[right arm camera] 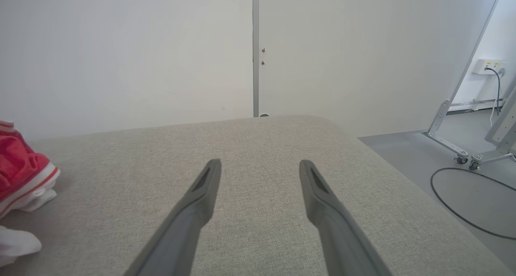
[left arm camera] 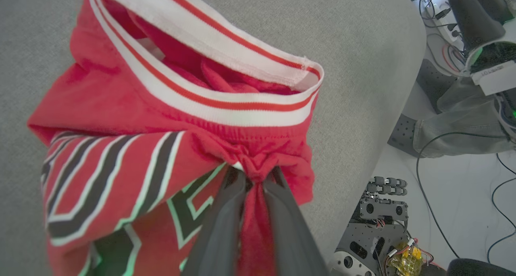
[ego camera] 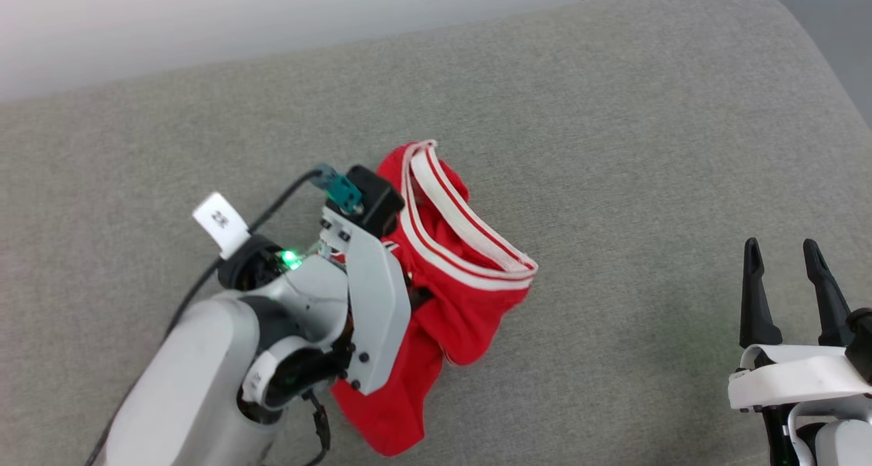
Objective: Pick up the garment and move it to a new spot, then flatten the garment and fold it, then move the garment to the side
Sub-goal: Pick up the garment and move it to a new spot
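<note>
Item 1: garment (ego camera: 463, 296), red soft knit, bunched in a lumpy heap, left of centre on the tabletop (ego camera: 613, 112). Trim is a flat ribbed white band w/ thin red stripes, curled into an open loop. In the left wrist view I see angular black lettering w/ white outline, too creased to read.

Item 2: tabletop, grey coarse-weave cover, padded look, rounded far-right corner.

Item 3: left pincer (left arm camera: 252, 179), two long dark smooth fingers, nearly together and clamped on a twisted red pleat just below the trim. In the head view the pale wrist housing covers its fingers and approx. a third of the cloth.

Item 4: right pincer (ego camera: 783, 255), fingers spread wide w/ nothing between them, low at the near right, well apart from the garment.

Hard to make out: sleeves are buried in folds. A white scrap (right arm camera: 16, 243) at the right wrist view's left edge is cut off, so I can't tell what it belongs to. I also can't tell if the near hem lies on the weave or hangs.

Orientation: long axis runs approx. near-to-far in the head view, w/ the striped loop at the far end, mouth gaping up and to the right, and the plain red end towards me
</note>
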Tool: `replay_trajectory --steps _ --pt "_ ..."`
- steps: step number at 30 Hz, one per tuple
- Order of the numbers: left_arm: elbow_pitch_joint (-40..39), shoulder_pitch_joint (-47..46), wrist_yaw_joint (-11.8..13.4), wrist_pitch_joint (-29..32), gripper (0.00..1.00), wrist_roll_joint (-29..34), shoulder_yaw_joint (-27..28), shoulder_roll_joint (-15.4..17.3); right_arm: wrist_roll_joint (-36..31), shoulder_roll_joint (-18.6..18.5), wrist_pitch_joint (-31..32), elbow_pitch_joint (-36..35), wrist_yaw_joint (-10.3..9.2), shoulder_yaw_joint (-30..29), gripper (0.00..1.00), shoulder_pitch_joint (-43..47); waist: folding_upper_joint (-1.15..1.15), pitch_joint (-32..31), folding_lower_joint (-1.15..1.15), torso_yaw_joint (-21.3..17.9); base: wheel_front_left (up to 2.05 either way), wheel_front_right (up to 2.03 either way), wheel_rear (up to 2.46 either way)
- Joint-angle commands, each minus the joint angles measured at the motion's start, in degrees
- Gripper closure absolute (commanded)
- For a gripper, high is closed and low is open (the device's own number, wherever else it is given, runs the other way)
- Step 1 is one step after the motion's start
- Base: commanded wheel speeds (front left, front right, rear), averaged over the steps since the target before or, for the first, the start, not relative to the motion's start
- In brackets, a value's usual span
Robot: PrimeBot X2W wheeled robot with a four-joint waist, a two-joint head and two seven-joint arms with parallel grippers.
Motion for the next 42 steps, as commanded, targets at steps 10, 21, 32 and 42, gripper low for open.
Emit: replay_trajectory --steps 10,21,32,42 --pt "0.7 -0.2 -1.3 -2.2 0.0 -0.9 -0.8 0.3 -0.9 0.2 -0.1 0.6 0.0 0.6 0.0 -0.5 0.0 -2.1 0.0 3.0 0.0 0.0 0.0" --pt "0.0 2.9 -1.9 -9.1 0.0 -0.7 1.8 2.1 -3.3 0.1 -0.1 1.1 0.0 2.0 0.0 2.4 0.0 -8.7 0.0 7.2 0.0 0.0 0.0" --pt "0.5 11.6 -2.3 -27.0 0.0 0.9 6.0 3.2 -4.2 0.1 -0.1 2.1 0.0 3.7 0.0 6.0 0.0 -15.0 0.0 11.9 0.0 0.0 0.0" --pt "3.5 18.3 -2.7 -48.8 0.0 4.6 9.2 3.4 -3.9 -0.1 -0.1 2.2 0.0 4.1 0.0 8.2 0.0 -17.3 0.0 15.7 0.0 0.0 0.0"
